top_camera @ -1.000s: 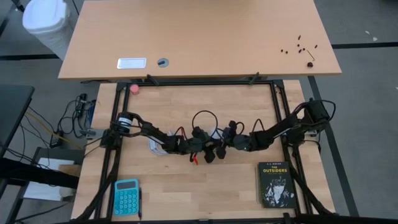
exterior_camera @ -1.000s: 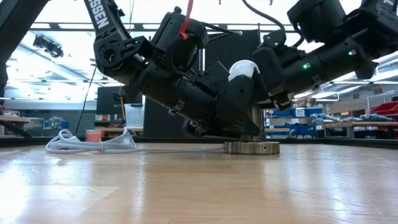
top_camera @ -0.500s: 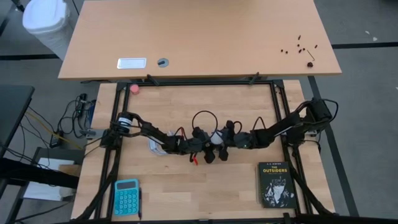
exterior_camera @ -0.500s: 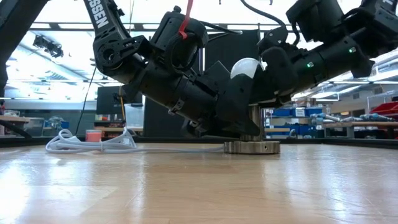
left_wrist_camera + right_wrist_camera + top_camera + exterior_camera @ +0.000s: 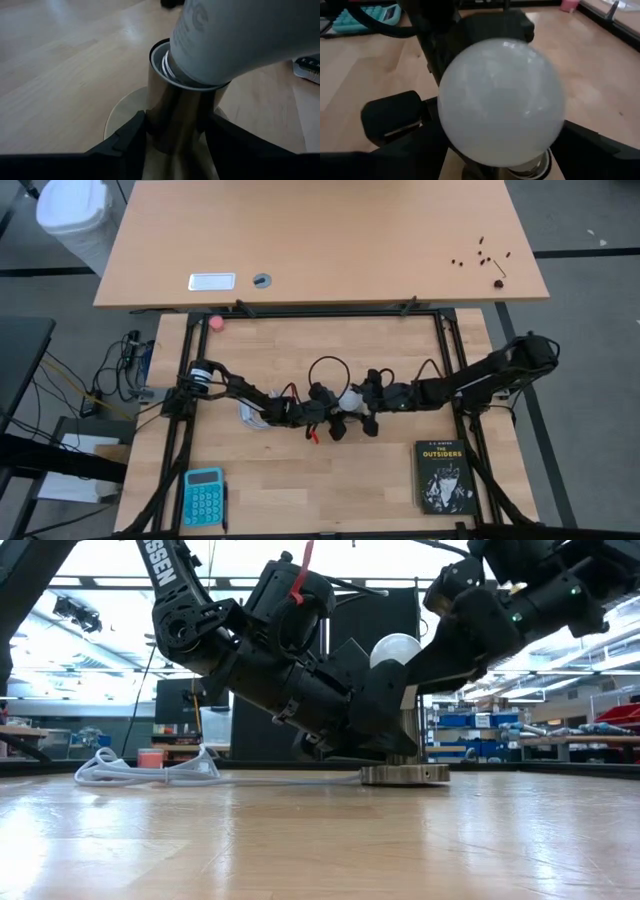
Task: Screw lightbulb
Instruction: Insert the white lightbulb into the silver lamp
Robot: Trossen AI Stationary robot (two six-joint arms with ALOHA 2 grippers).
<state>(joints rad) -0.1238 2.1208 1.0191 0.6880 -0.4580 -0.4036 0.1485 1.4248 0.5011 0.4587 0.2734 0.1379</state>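
The socket point(image 5: 177, 117), a brassy metal cylinder on a round flat base point(image 5: 404, 776), stands upright near the middle of the bench point(image 5: 290, 480). In its open mouth sits the screw end of the lightbulb point(image 5: 394, 648), leaning to one side rather than straight up. The left wrist view shows threads just inside the socket's rim.

The lightbulb point(image 5: 502, 100) has a smooth, frosted white globe, round on top and narrowing toward a white neck point(image 5: 240, 35) with faint grey printing on it.

The left end effector point(image 5: 175, 135) is clamped on the socket's cylinder, one dark finger point(image 5: 125, 137) pressed to each side just above the base. The right end effector point(image 5: 366, 396) sits just beside the bulb with its fingers spread apart, one finger point(image 5: 395, 117) on each side of the globe and not gripping it.

A white cord point(image 5: 150, 772) runs from the socket across the bench and lies in loose loops. Also on the bench are a teal calculator point(image 5: 204, 495) near one front corner and a black book point(image 5: 443, 476) near the other, both well apart from the socket.
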